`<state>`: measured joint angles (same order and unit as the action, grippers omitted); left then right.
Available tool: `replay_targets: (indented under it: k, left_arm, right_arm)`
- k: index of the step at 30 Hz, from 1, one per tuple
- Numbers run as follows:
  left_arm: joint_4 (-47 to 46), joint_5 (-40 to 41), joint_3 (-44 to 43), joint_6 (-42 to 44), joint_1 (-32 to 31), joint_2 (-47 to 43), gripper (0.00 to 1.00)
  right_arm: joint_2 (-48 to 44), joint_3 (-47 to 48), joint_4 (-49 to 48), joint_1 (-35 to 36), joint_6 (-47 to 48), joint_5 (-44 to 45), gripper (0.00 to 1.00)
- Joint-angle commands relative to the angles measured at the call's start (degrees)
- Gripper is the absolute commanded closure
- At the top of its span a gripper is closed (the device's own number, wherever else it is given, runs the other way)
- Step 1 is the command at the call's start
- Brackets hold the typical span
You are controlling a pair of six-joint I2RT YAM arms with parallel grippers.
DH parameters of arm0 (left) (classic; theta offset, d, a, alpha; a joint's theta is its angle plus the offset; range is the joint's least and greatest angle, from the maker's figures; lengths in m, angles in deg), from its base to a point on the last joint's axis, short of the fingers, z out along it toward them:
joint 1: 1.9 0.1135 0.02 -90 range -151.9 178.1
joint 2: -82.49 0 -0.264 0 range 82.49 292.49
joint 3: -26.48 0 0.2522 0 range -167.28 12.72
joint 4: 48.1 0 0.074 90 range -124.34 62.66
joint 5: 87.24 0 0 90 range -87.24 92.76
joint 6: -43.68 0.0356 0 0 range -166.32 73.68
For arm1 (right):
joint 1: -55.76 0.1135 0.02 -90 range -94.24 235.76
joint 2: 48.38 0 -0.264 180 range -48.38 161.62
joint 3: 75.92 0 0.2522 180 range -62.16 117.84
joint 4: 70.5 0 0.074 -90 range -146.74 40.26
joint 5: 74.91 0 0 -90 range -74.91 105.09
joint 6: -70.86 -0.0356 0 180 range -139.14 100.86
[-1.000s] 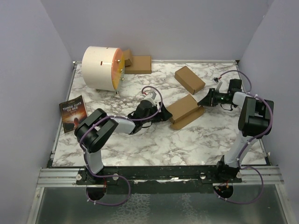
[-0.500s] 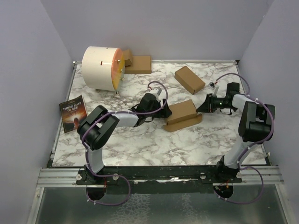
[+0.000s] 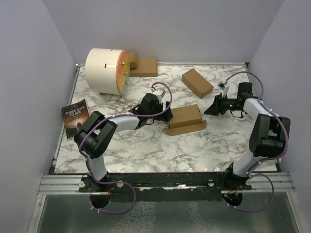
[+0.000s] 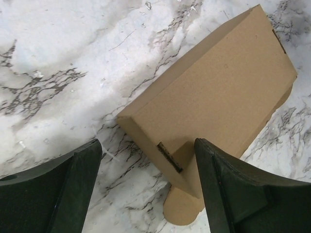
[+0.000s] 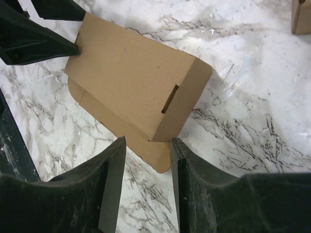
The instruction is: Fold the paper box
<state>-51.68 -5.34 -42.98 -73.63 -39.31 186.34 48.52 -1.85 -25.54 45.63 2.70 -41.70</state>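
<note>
I've got the paper box (image 3: 184, 119) with a flap sticking out, contents hidden. My left gripper (image 4: 146, 145) gapes wide and my right gripper (image 5: 148, 141) is half-open, neither gripping it.

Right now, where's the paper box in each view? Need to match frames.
Top external: paper box mid-frame, slightly right of centre.
Left wrist: paper box runs diagonally from centre to upper right.
Right wrist: paper box spans upper left to centre, slotted end nearest the camera.
Shared landmark: left gripper at the box's left end; it shows top left in the right wrist view.
</note>
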Motion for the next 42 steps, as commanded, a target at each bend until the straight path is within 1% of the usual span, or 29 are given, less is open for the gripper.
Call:
replay_targets:
  k: [1,5,7,10,13,16,19,23,25,28,31,35,38,42]
  left_arm:
    - [2.03,-0.99,1.37,6.10,0.83,-5.28,0.20]
    - [3.30,-2.76,0.52,10.92,0.85,-8.90,0.21]
    - [5.32,-3.24,-1.28,12.92,0.85,-9.89,0.22]
    - [9.39,-5.36,-5.61,14.49,0.85,-9.43,0.25]
    - [11.96,-7.74,-9.28,12.48,0.65,-7.66,0.28]
    - [11.26,-8.20,-10.84,10.05,-0.61,-7.01,0.29]
    - [13.61,-8.64,-15.68,9.81,-1.36,-3.27,0.30]
    - [19.55,-10.87,-25.32,12.46,-1.41,4.01,0.30]
    - [21.69,-11.24,-28.38,15.11,-1.48,7.07,0.29]
    - [26.00,-9.47,-32.79,22.11,-1.56,10.82,0.26]
    - [30.81,-10.21,-37.74,29.48,-1.43,14.28,0.23]
    - [36.66,-15.17,-44.81,35.36,-0.35,18.34,0.21]
    - [38.45,-21.01,-48.51,36.38,0.92,21.03,0.20]
    - [40.91,-25.73,-52.10,37.70,1.24,23.94,0.20]
  right_arm:
    - [-3.66,-0.82,-0.79,0.11,2.76,-2.38,0.58]
    - [-5.16,-2.80,-2.56,0.11,1.35,-3.48,0.60]
    - [-5.82,-4.78,-4.53,0.11,-1.48,-2.13,0.60]
    - [-7.45,-8.45,-8.93,-0.66,-8.22,0.53,0.61]
    - [-10.74,-14.18,-16.34,-1.32,-14.84,2.81,0.63]
    - [-14.64,-20.20,-24.38,-1.38,-21.02,7.36,0.64]
    - [-17.20,-24.40,-29.06,-1.45,-24.34,9.80,0.64]
    - [-13.66,-24.00,-28.45,-1.47,-25.20,9.32,0.65]
    - [-10.93,-22.60,-26.95,-1.54,-24.92,9.48,0.67]
    - [-8.45,-21.30,-24.90,-1.56,-23.52,8.85,0.71]
    - [-8.64,-20.98,-24.40,-1.56,-23.69,9.51,0.74]
    - [-9.21,-21.13,-24.30,-1.56,-24.24,9.89,0.75]
    - [-8.29,-20.85,-24.00,-1.56,-24.37,10.18,0.76]
    - [-7.03,-20.23,-22.97,-1.56,-24.00,9.92,0.78]
